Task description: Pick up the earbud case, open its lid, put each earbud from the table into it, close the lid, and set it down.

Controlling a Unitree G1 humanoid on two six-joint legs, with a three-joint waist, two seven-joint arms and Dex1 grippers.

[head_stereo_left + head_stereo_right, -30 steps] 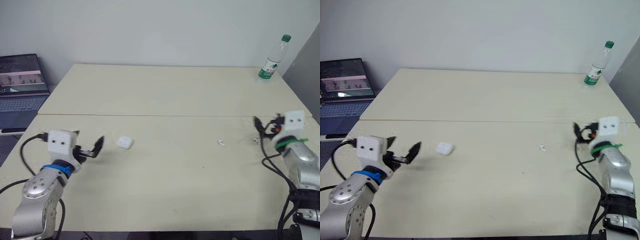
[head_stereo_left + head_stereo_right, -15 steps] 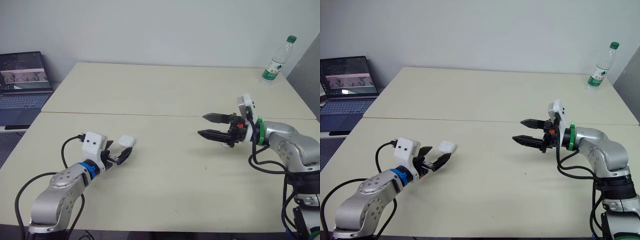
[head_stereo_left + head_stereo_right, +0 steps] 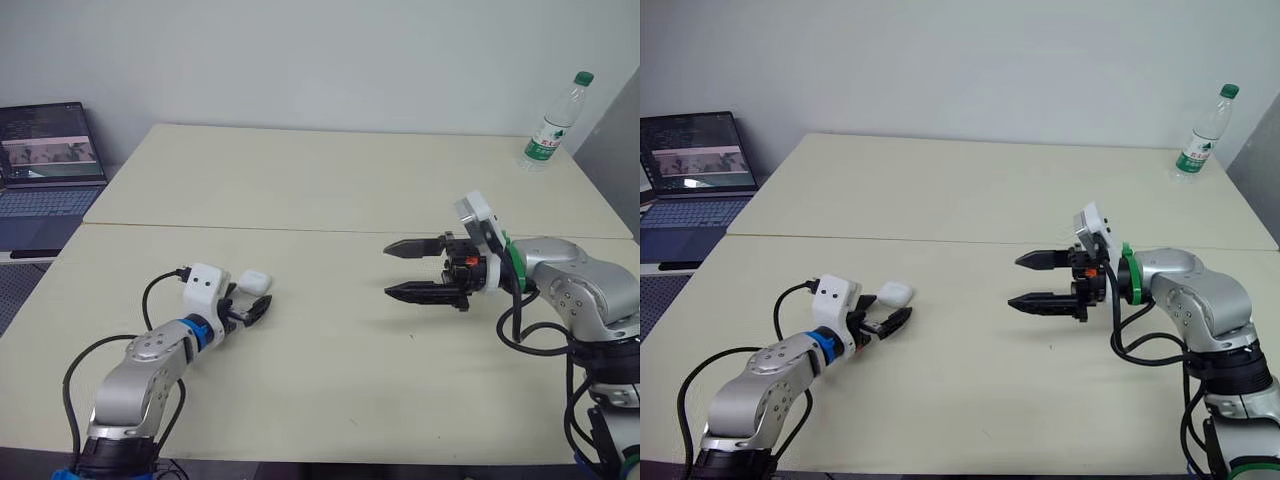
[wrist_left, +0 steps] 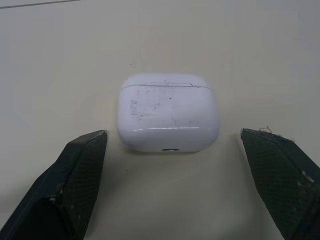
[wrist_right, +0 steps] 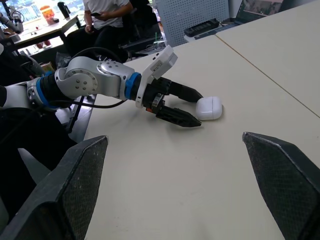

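Left pincer (image 3: 883, 312) spread, earbud case (image 3: 896, 293) beside

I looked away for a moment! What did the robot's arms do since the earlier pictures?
The left pincer slid forward, open, right up to the case, without touching it. The right pincer swung in from the table's right edge toward the middle, open, pointing left. Nothing was gripped. The case, bottle and laptop stayed put.
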